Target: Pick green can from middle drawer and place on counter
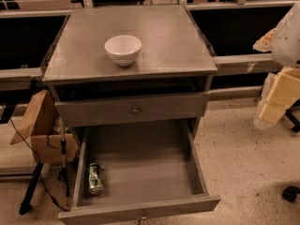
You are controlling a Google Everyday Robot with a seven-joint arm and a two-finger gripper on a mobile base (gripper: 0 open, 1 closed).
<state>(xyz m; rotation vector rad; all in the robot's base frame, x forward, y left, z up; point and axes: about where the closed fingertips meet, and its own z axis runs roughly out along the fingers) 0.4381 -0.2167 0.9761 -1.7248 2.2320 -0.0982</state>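
Observation:
The green can lies on its side in the open middle drawer, against the left wall near the front. The counter is the grey cabinet top above; a white bowl stands on it left of centre. My gripper, pale yellow below a white arm, hangs at the right edge of the view, beside the cabinet at about drawer height and well away from the can. It holds nothing that I can see.
The upper drawer front with its knob is pushed in above the open drawer. A cardboard box and a black stand are left of the cabinet. A chair wheel is on the floor at right.

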